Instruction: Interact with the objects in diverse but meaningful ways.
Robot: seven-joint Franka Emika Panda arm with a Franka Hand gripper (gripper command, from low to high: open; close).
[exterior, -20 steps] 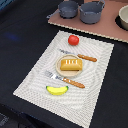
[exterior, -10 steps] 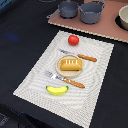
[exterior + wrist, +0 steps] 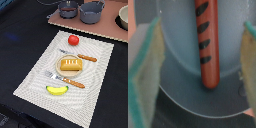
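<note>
In the wrist view a reddish sausage with dark grill marks lies in a round grey pot. My gripper hangs right over it, open, with one finger on each side of the sausage and neither touching it. The arm is out of the exterior view. There, a red tomato, a golden ridged bread loaf on a small plate and a yellow banana rest on a striped placemat. Two grey handled pots stand on a pink board at the back.
An orange-handled knife and fork flank the plate. A white bowl sits at the exterior view's right end of the board. Dark cloth surrounds the placemat.
</note>
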